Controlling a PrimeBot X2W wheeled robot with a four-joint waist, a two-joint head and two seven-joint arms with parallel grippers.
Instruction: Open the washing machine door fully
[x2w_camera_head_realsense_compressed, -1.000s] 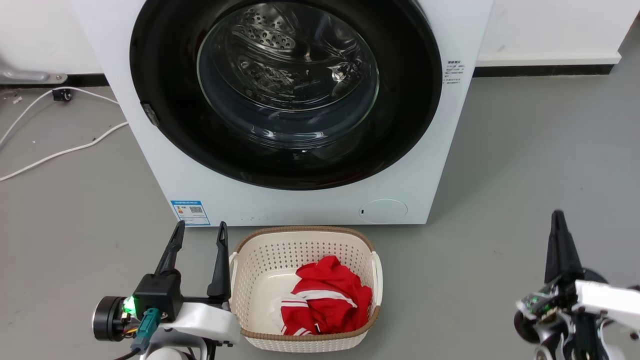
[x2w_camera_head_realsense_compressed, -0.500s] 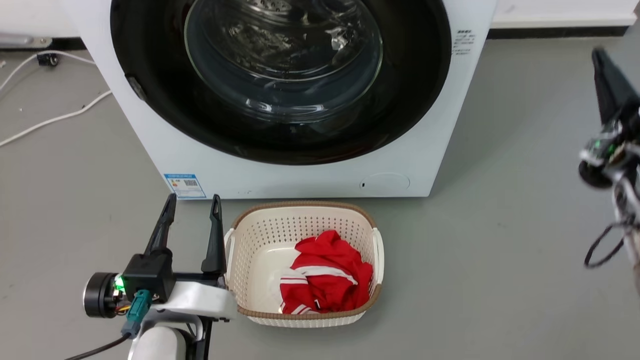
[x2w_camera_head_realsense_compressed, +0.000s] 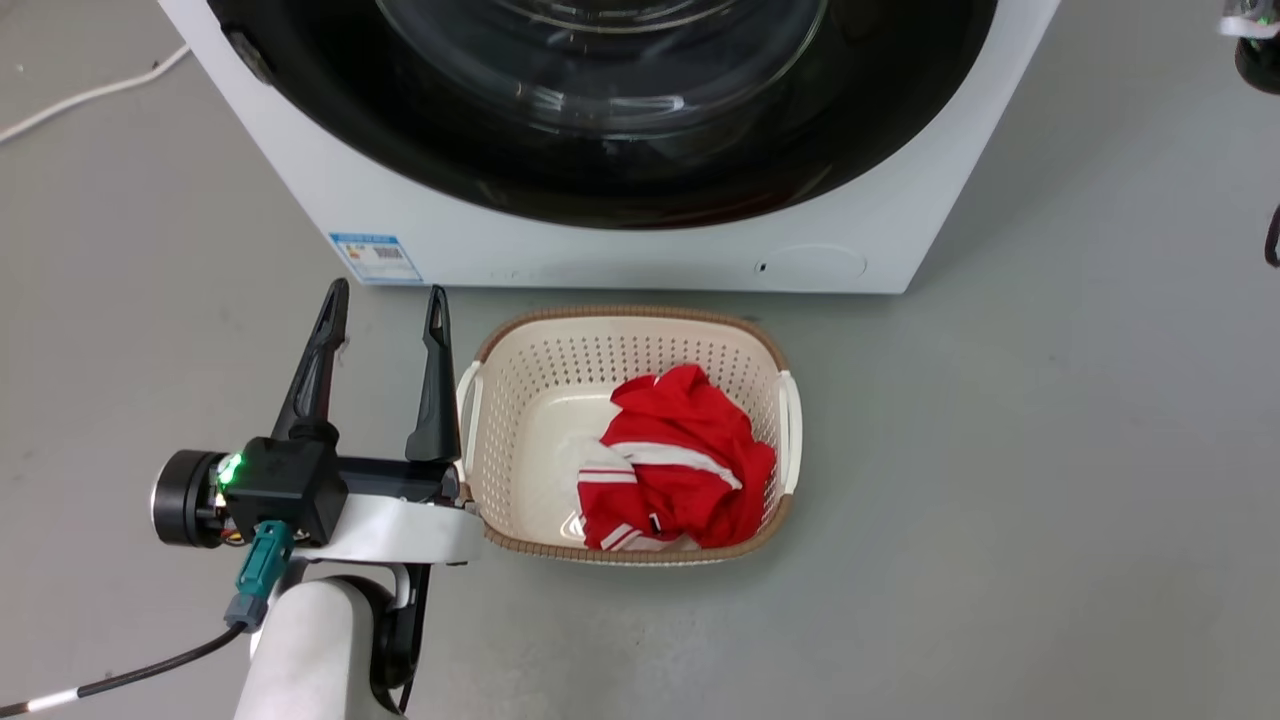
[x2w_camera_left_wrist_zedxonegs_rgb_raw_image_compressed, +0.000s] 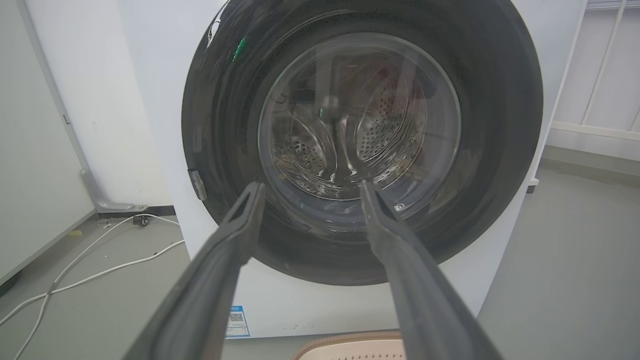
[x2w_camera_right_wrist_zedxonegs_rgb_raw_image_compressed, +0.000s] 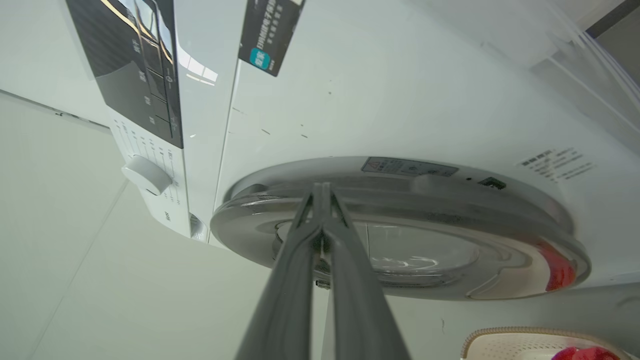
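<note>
The white washing machine (x2w_camera_head_realsense_compressed: 620, 255) stands ahead, and its round black washing machine door (x2w_camera_head_realsense_compressed: 420, 150) with the clear glass bowl stands slightly ajar from its front (x2w_camera_left_wrist_zedxonegs_rgb_raw_image_compressed: 490, 150). My left gripper (x2w_camera_head_realsense_compressed: 387, 293) is low at the left, open and empty, pointing at the door (x2w_camera_left_wrist_zedxonegs_rgb_raw_image_compressed: 311, 186) from a distance. In the right wrist view my right gripper (x2w_camera_right_wrist_zedxonegs_rgb_raw_image_compressed: 322, 192) is shut on nothing, its tips close to the door's rim (x2w_camera_right_wrist_zedxonegs_rgb_raw_image_compressed: 400, 200), seen edge-on. I cannot tell whether they touch it. Part of my right wrist (x2w_camera_head_realsense_compressed: 1255, 45) shows at the head view's top right.
A cream perforated basket (x2w_camera_head_realsense_compressed: 630, 318) holding a red garment (x2w_camera_head_realsense_compressed: 680, 460) sits on the grey floor just before the machine, right of my left gripper. A white cable (x2w_camera_head_realsense_compressed: 90, 95) lies on the floor at the left. The control panel (x2w_camera_right_wrist_zedxonegs_rgb_raw_image_compressed: 145, 75) and knob (x2w_camera_right_wrist_zedxonegs_rgb_raw_image_compressed: 147, 175) are beside the door.
The head camera has tilted down and closer, cutting off the top of the door. My right arm has risen from the lower right to the top right. The left gripper stays open.
</note>
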